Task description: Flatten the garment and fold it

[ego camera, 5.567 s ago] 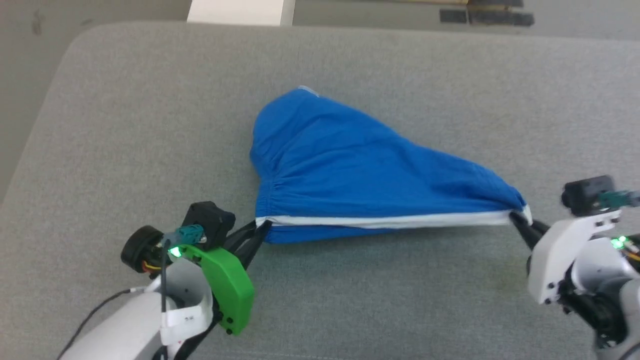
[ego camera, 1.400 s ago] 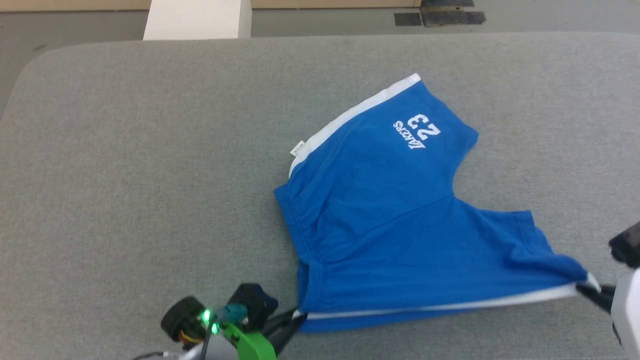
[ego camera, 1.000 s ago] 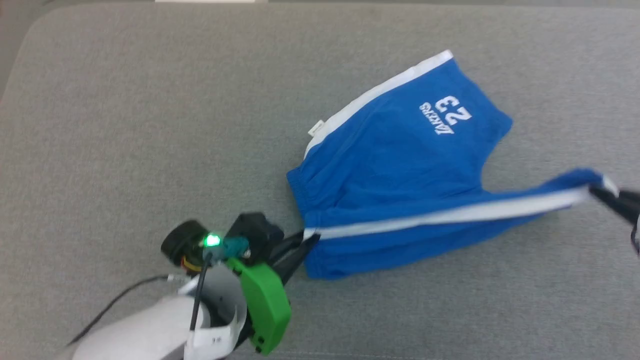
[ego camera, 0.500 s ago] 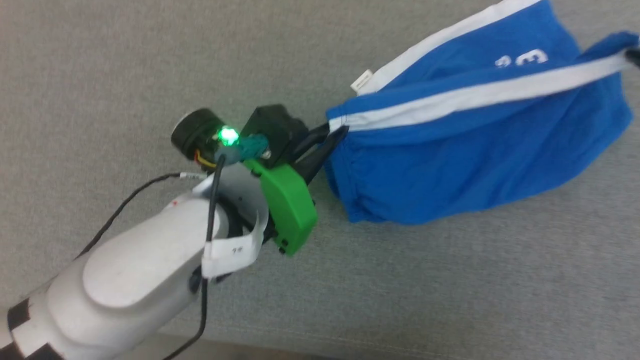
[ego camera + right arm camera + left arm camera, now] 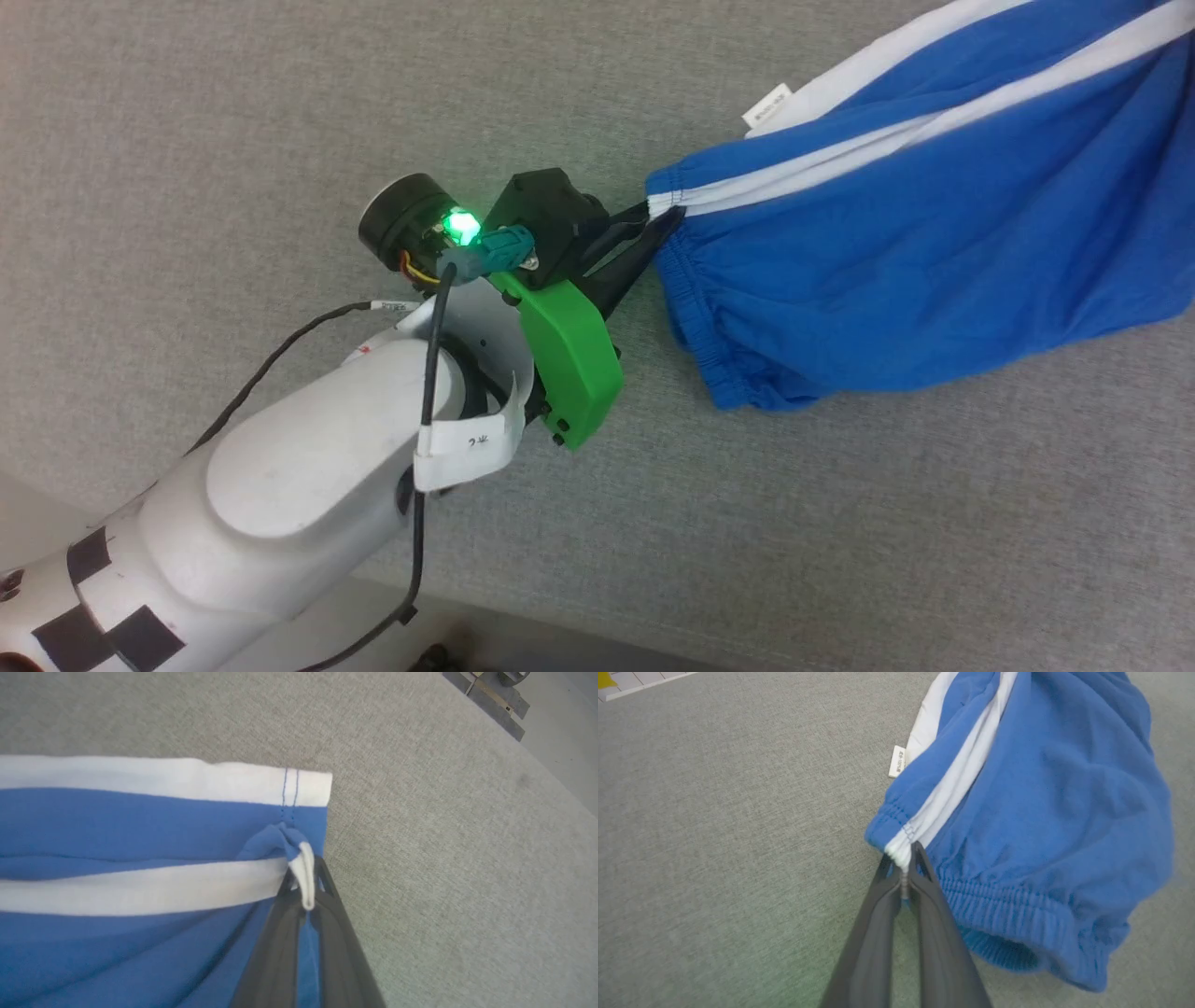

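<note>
Over the grey worktop (image 5: 233,140), the blue shorts (image 5: 934,252) hang stretched between both arms, their lower folds sagging toward the surface; whether the lowest fold touches it I cannot tell. The left end effector (image 5: 903,858) is clenched on the waistband corner, where the white side stripe (image 5: 957,779) meets the gathered elastic. The right end effector (image 5: 306,877) is clenched on the far end of that stripe, at the leg hem, with a small loop of white trim pinched between its fingers. A small white label (image 5: 767,103) sticks out from the layer behind. The cloth looks light, thin and limp: it will likely drape and bunch rather than hold a shape, and could slip from a narrow pinch. The stitched edges (waistband, hem, stripe seam) seem the firmest places to hold, keeping the stripe taut while lowering.
</note>
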Motion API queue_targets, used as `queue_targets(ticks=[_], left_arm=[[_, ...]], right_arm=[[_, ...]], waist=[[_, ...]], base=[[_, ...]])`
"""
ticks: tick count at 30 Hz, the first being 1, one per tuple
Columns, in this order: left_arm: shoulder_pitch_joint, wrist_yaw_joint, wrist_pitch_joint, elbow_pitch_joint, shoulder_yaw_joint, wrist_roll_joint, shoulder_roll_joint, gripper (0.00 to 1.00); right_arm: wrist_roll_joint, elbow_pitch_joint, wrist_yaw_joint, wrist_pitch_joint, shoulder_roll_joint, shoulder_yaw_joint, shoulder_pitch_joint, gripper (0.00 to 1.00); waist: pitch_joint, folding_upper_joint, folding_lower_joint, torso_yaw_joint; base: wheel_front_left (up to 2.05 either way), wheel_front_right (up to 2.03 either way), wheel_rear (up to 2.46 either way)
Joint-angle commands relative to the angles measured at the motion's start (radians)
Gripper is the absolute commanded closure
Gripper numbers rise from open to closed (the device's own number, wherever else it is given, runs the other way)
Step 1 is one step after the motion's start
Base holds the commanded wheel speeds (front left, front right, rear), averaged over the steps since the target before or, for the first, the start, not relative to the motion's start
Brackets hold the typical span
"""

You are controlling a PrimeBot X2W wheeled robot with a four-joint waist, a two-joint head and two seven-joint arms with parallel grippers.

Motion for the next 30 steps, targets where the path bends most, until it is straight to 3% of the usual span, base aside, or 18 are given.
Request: queue_targets(ticks=[1,6,7,8,9,10,18,30], left_arm=[[-0.012,0.0,-0.009,0.009,0.003,0.008,-0.001,1.0],[-0.011,0.001,-0.018,0.02,0.002,0.008,-0.006,1.0],[-0.01,0.001,-0.019,0.023,0.001,0.008,-0.007,1.0],[-0.008,0.002,-0.023,0.026,0.001,0.008,-0.009,0.84],[-0.006,0.005,-0.029,0.03,0.001,0.01,-0.01,0.21],[-0.003,0.007,-0.032,0.034,0.002,0.011,-0.01,0.0],[0.028,0.034,-0.073,0.079,0.028,-0.005,0.008,0.0],[0.174,0.183,-0.306,0.1,0.184,-0.026,0.112,0.0]], right_arm=[[-0.007,0.016,-0.002,-0.02,0.0,0.013,-0.019,1.0],[-0.006,0.064,-0.002,-0.069,-0.017,0.065,-0.022,1.0],[-0.008,0.073,-0.002,-0.083,-0.017,0.069,-0.023,0.81],[-0.009,0.085,-0.002,-0.103,-0.016,0.073,-0.023,0.0],[-0.006,0.097,-0.002,-0.123,-0.012,0.077,-0.022,0.0],[-0.003,0.106,-0.002,-0.14,-0.008,0.081,-0.021,0.0],[0.068,0.108,-0.002,-0.358,-0.007,0.121,0.001,0.0],[0.128,0.045,-0.002,-0.763,-0.039,0.07,0.224,0.0]], waist=[[0.004,0.0,-0.0002,0.01],[-0.006,0.0,-0.0002,0.011],[-0.011,0.0,-0.0002,0.009],[-0.017,0.0,-0.0002,0.007],[-0.026,0.0,-0.0002,0.003],[-0.035,0.0,-0.0002,0.0],[-0.151,0.0,-0.0002,-0.028],[-0.3,0.0,-0.0002,-0.06]], base=[[0.0,0.0,0.0],[0.0,0.0,0.0],[0.0,0.0,0.0],[0.0,0.0,0.0],[0.0,0.0,0.0],[0.0,0.0,0.0],[0.0,0.0,0.0],[0.0,0.0,0.0]])
